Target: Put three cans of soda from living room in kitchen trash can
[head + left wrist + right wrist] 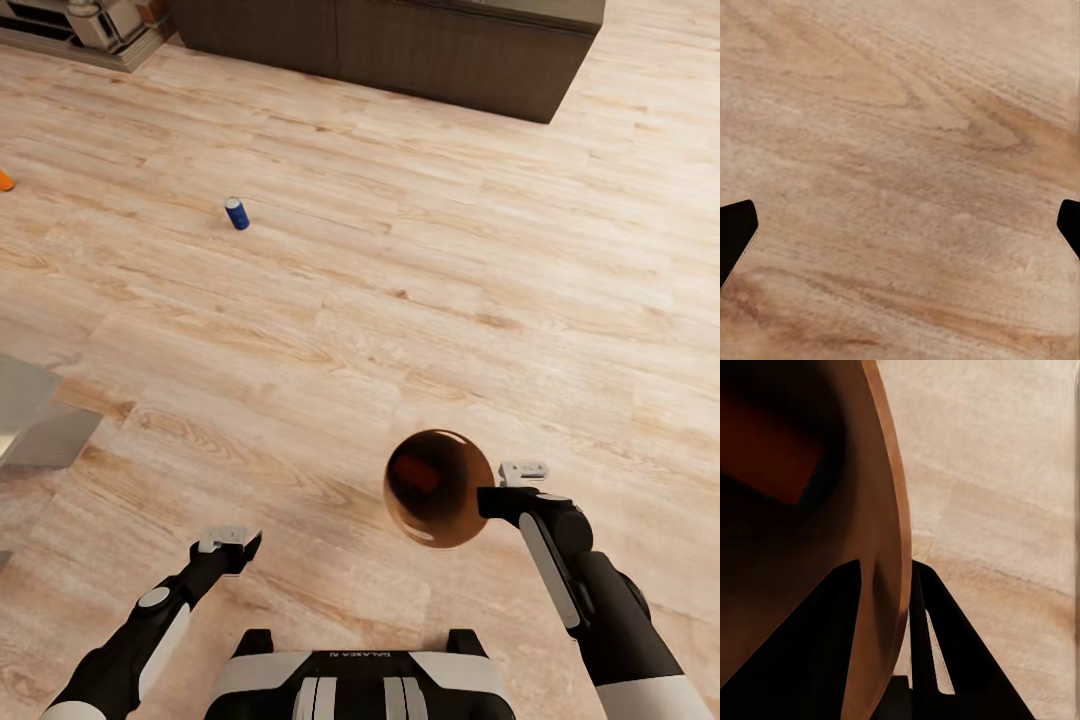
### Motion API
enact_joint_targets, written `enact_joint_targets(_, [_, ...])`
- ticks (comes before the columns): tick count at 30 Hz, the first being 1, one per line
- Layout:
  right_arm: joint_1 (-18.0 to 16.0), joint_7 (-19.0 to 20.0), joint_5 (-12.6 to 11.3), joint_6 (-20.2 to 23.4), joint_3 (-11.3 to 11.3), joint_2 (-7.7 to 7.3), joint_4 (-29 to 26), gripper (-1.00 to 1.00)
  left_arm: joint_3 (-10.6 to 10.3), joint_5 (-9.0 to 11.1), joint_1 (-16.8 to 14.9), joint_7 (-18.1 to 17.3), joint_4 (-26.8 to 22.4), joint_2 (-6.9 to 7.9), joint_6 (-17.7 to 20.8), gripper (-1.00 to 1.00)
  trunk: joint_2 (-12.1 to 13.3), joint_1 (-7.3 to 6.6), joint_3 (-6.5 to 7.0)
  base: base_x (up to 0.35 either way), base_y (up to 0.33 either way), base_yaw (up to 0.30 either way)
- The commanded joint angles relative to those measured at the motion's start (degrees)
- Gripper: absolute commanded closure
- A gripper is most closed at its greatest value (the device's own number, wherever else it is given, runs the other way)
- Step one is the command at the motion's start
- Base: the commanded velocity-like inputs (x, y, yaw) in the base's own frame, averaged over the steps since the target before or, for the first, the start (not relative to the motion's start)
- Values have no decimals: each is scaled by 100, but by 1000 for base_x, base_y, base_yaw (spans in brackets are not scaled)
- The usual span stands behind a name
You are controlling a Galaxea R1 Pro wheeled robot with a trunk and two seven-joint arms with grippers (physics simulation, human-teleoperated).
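The tash can [440,515], a glossy copper-brown bin, hangs tilted above the floor with my right gripper [497,487] shut on its rim. In the right wrist view the bin's wall [881,510] sits between the two dark fingers [945,645]. A red-orange shape [772,457] shows inside the bin [425,478]. A dark blue can of soda [237,213] stands on the wood floor far ahead to the left. An orange can of soda [4,180] peeks in at the left edge. My left gripper [232,543] is open over bare planks, with its fingertips [735,232] wide apart.
A long dark brown low cabinet [400,45] runs along the far side. A grey shelf unit [90,30] sits at the far left corner. A grey table corner [30,420] juts in at the left. Light wood floor [450,280] spreads between them.
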Motion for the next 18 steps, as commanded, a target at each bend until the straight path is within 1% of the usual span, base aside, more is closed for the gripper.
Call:
enact_joint_targets(1, [-1,15,-83,-11,3,1,-2,100,0,0,0,0,0,0,0,-100,0,0,6,319,-74,0])
enact_joint_targets(9, [1,21,-84,-14,0,-7,3,100,0,-1,0,0,0,0,0,-100,0,0,67,319,-90,0])
enact_joint_targets(14, [1,29,-75,-36,-30,-66,11,100,0,-1,0,0,0,0,0,-100,0,0,110,319,-97,0])
enact_joint_targets(17, [5,81,-64,-132,-37,-89,11,100,-1,5,1,0,-1,0,2,-100,0,0,136,319,-100,0])
enact_joint_targets(18, [21,118,-44,-164,-33,-92,7,100,-3,23,0,-16,-89,8,31,-100,0,0,144,319,-102,0])
